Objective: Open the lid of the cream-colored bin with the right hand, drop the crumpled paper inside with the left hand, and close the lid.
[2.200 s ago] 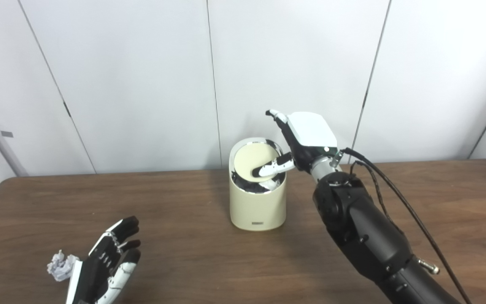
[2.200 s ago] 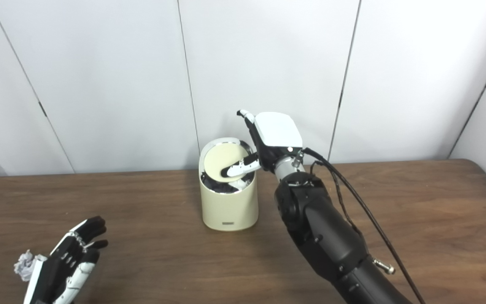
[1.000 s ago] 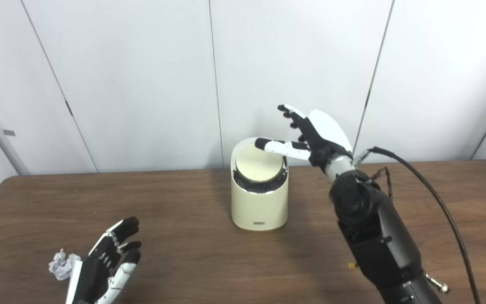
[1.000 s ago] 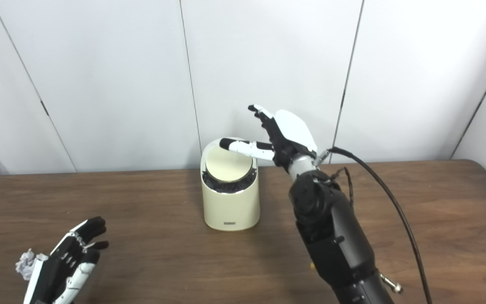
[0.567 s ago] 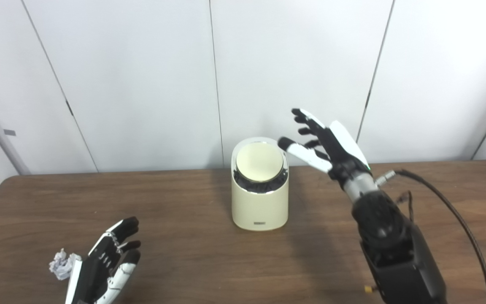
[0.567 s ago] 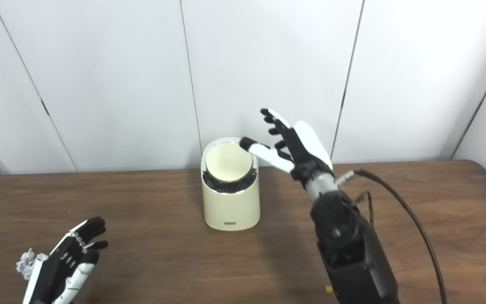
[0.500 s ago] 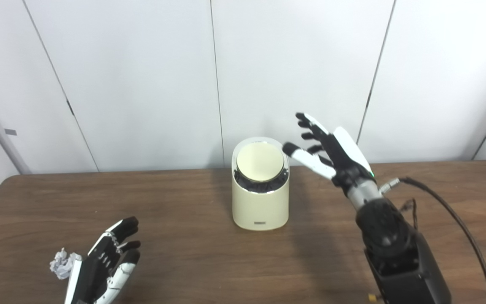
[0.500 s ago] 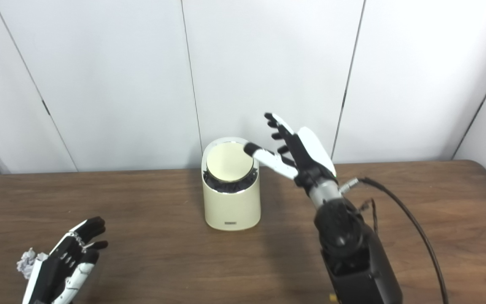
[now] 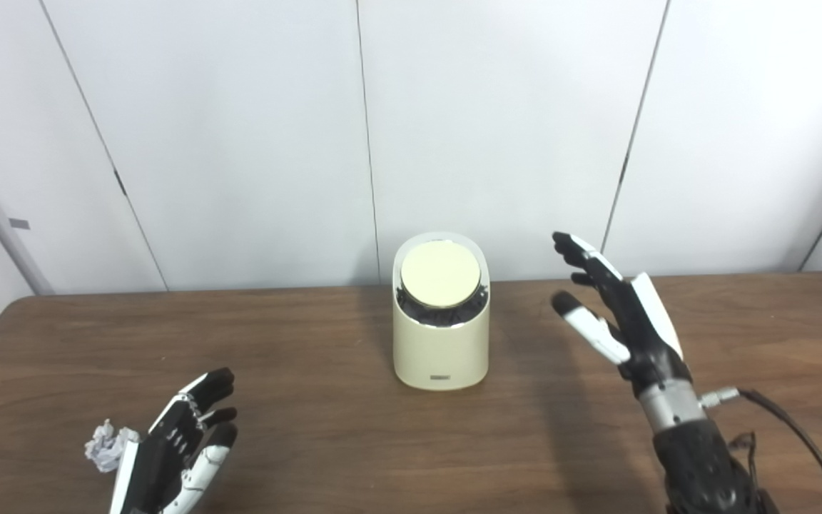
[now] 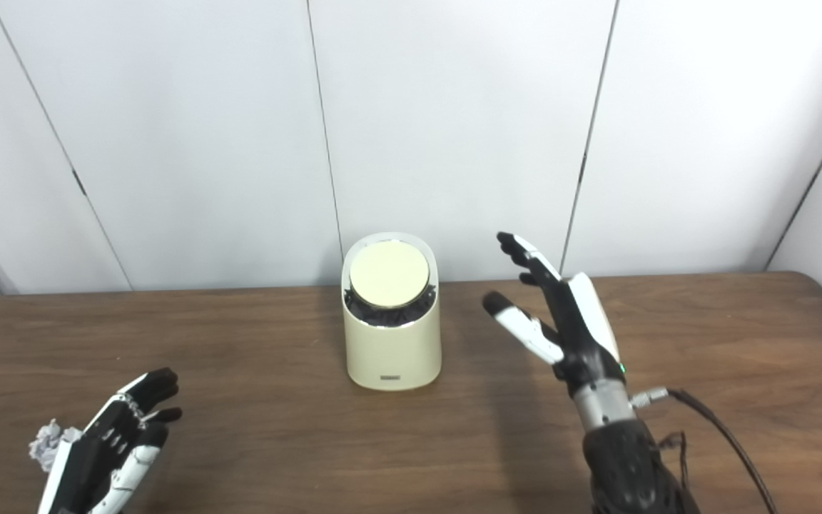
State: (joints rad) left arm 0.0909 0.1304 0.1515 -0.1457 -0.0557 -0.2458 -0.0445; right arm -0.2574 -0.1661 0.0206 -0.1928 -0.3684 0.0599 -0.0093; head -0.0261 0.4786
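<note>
The cream-colored bin stands upright at the middle of the brown table, near the back. Its round lid sits tilted in the rim, with a dark gap below it at the front. My right hand is open and empty, raised to the right of the bin and apart from it. My left hand is open and empty at the front left, low over the table. The crumpled paper lies on the table just left of the left hand, partly hidden behind it.
White wall panels stand right behind the table's back edge. A black cable runs from my right wrist toward the lower right.
My right hand let go of the lid, drew back to the right and rose away from the bin. The lid was pressed down in the rim and is now starting to spring open. The left hand and paper stayed put.
</note>
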